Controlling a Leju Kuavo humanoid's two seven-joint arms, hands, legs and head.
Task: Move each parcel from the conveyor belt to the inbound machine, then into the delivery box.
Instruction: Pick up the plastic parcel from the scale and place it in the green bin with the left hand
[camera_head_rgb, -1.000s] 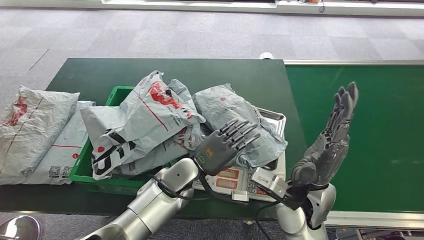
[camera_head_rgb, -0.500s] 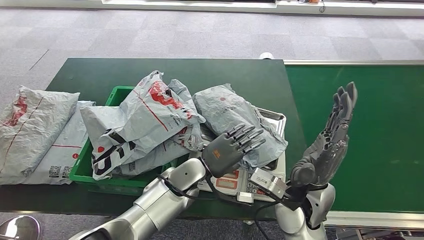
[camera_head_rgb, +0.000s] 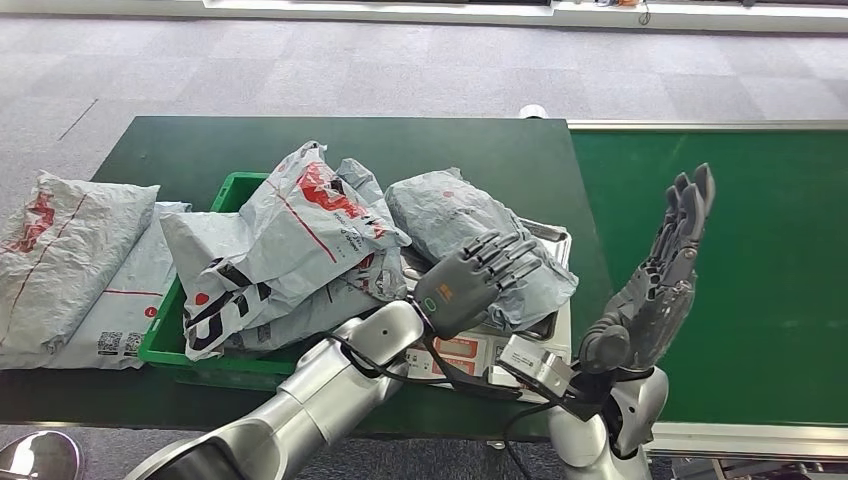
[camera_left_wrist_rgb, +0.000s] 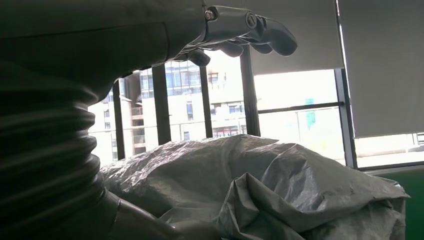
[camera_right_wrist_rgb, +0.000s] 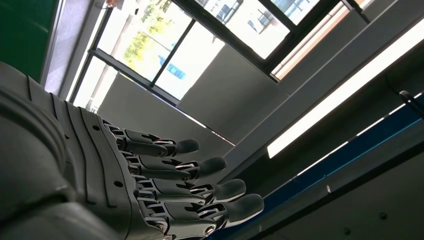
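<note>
Nearest you, your left hand (camera_head_rgb: 470, 283) hangs palm-down with its fingers spread and holding nothing, directly over the near end of the crumpled grey plastic mailer parcel (camera_head_rgb: 470, 240); the left wrist view shows the fingers (camera_left_wrist_rgb: 250, 30) apart with a clear gap of air above the wrinkled film (camera_left_wrist_rgb: 250, 200), but your thumb is touching its near side. That parcel lies on the steel-topped weighing scale (camera_head_rgb: 500, 350) that serves as the inbound machine, its long axis running from the far left towards the near right, slantwise under your palm. What your next move calls for, I judge, is a straight drop onto it, since the parcel sits below and slightly beyond the hand. Your right hand (camera_head_rgb: 660, 280) stands upright beside the scale, fingers straight, close together and empty, above the edge of the green conveyor belt (camera_head_rgb: 760, 260); it is farther from the parcel than the left. Further left, the green plastic delivery crate (camera_head_rgb: 175, 330) touches the scale and already holds several grey-and-red mailer bags (camera_head_rgb: 290, 240). Beyond it, more grey mailers (camera_head_rgb: 70, 260) lie on the dark green table (camera_head_rgb: 450, 150).
</note>
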